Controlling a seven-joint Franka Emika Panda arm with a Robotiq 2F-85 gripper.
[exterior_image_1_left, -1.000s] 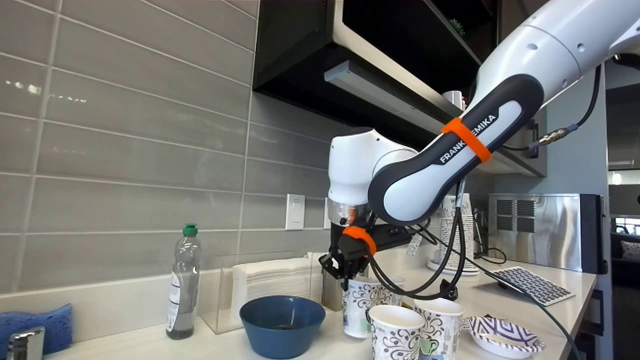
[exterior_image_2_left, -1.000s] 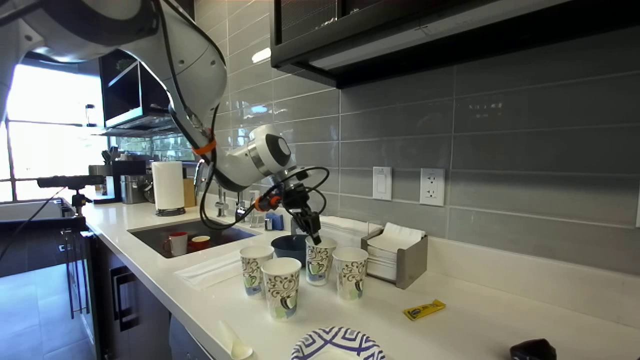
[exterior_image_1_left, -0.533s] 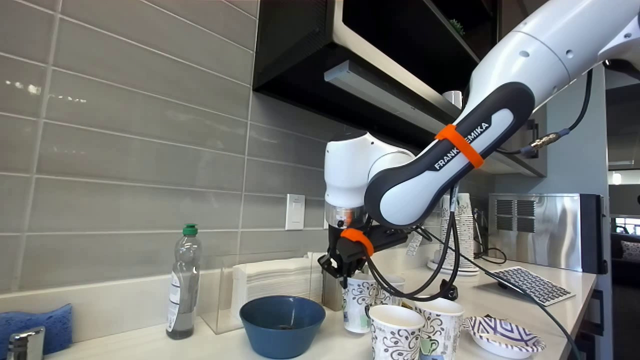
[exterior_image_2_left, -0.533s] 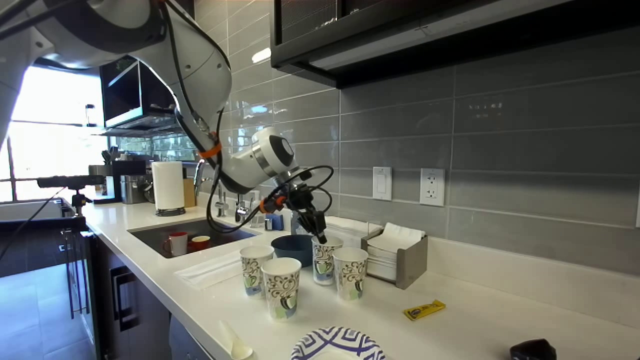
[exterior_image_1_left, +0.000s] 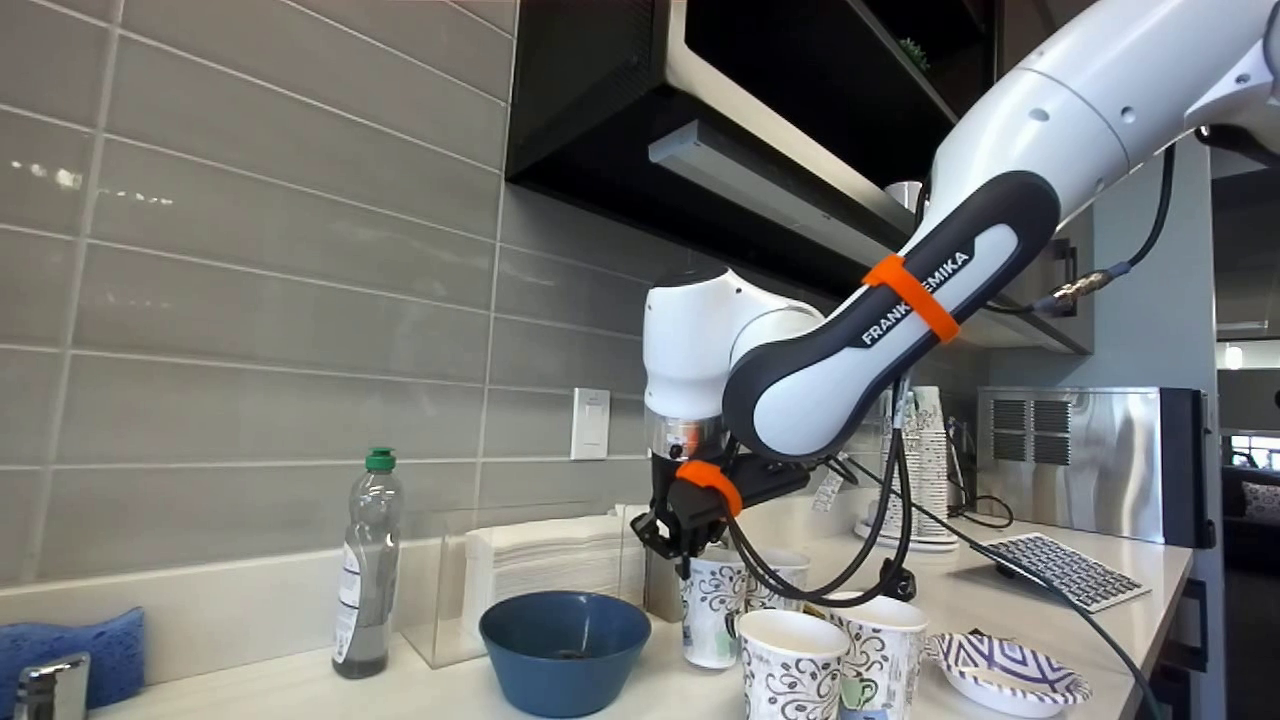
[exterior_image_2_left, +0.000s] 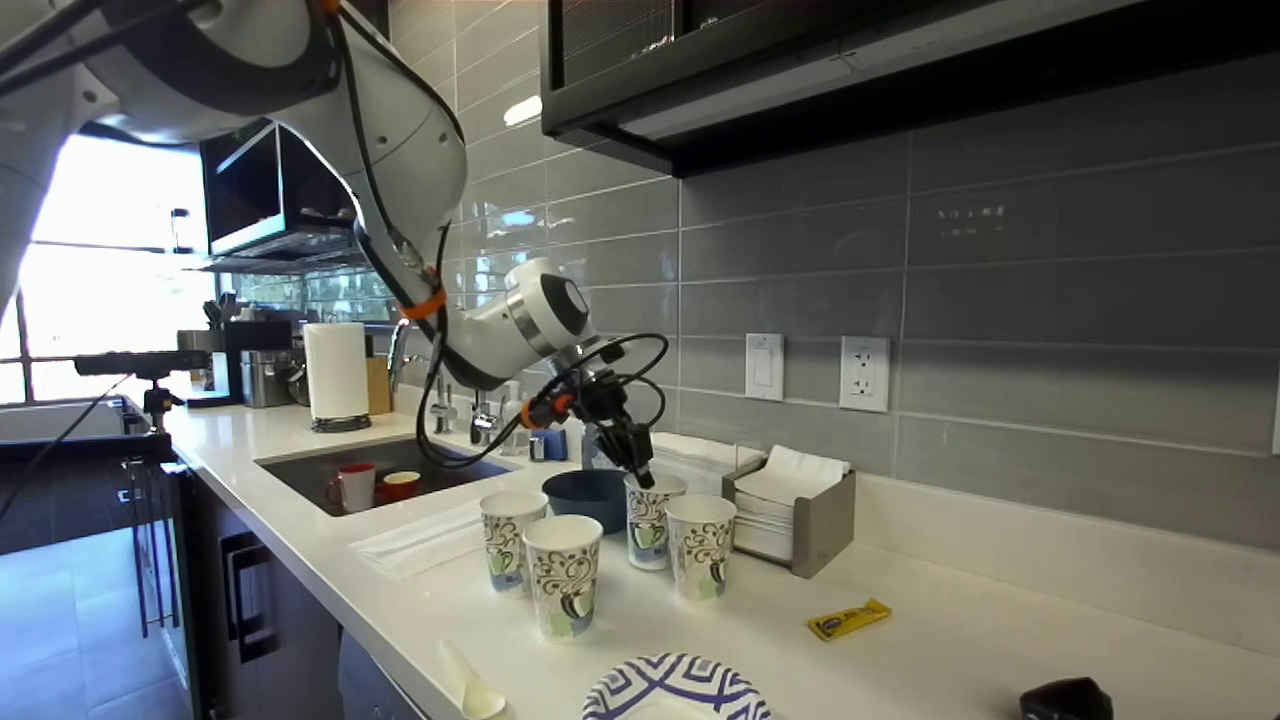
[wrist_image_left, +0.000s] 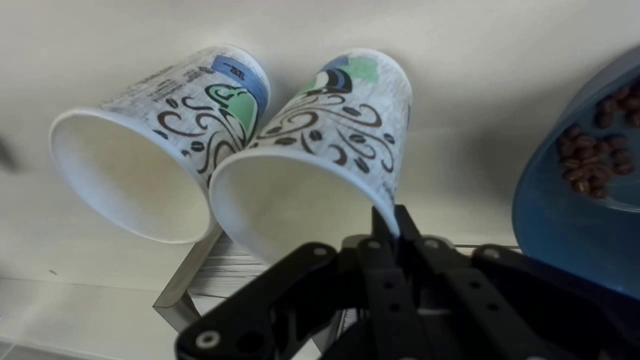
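My gripper (wrist_image_left: 395, 220) is shut on the rim of a white paper cup (wrist_image_left: 345, 117) with a brown swirl pattern, one fingertip inside and one outside. The gripper points down at this cup in both exterior views (exterior_image_1_left: 683, 565) (exterior_image_2_left: 645, 478). The held cup (exterior_image_2_left: 650, 535) looks upright; I cannot tell whether its base touches the counter. A second cup (wrist_image_left: 195, 110) stands close beside it. A blue bowl (wrist_image_left: 545, 225) with small brown beans (wrist_image_left: 585, 165) is on the opposite side. Two more cups (exterior_image_2_left: 513, 550) (exterior_image_2_left: 562, 580) stand nearby on the counter.
A napkin holder (exterior_image_2_left: 825, 525) and a clear napkin box (exterior_image_1_left: 450, 600) stand by the wall. A soap bottle (exterior_image_1_left: 368, 580), a patterned paper plate (exterior_image_2_left: 620, 690), a yellow packet (exterior_image_2_left: 848, 620) and a sink (exterior_image_2_left: 310, 470) are around. A dark cabinet (exterior_image_1_left: 590, 110) hangs above.
The gripper and the cup at its fingertips have shifted a short way together, mostly in the earlier half second. The other cups and the bowl have not moved.
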